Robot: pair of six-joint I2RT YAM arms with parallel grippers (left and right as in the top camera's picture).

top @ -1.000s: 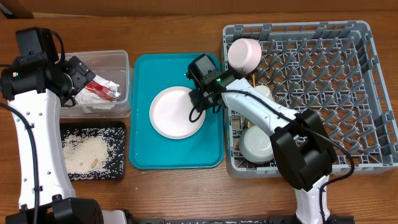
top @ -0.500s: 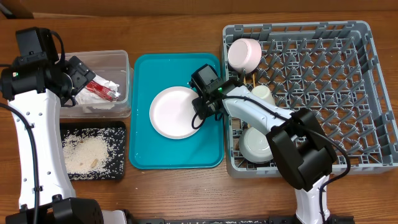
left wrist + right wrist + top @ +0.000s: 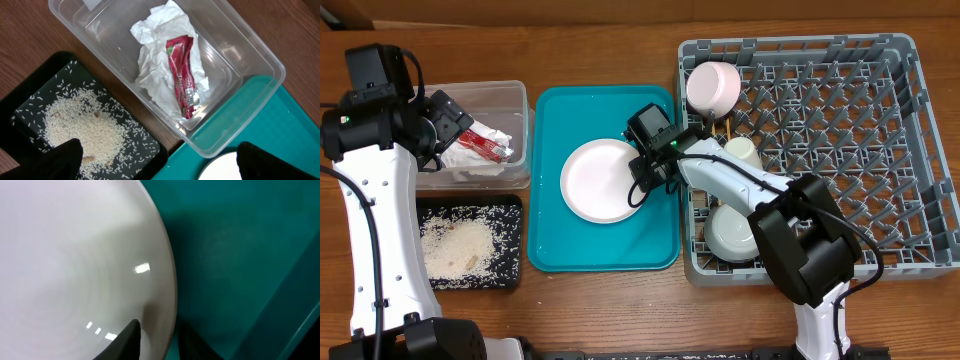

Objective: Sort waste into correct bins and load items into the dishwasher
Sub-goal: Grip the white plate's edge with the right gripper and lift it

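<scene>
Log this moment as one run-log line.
right pincer: astride pink plate rim, grip unconfirmed | pink plate: on teal tray | left pincer: open by clear tub

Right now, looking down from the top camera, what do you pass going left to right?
First the clear tub → pink plate on the teal tray → grey dish rack.

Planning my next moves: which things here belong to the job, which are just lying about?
Job: pale pink round plate, grey plastic dish rack, clear plastic tub, black rectangular tray, small pink bowl, cream cup.
Lying about: teal serving tray, wooden table.
</scene>
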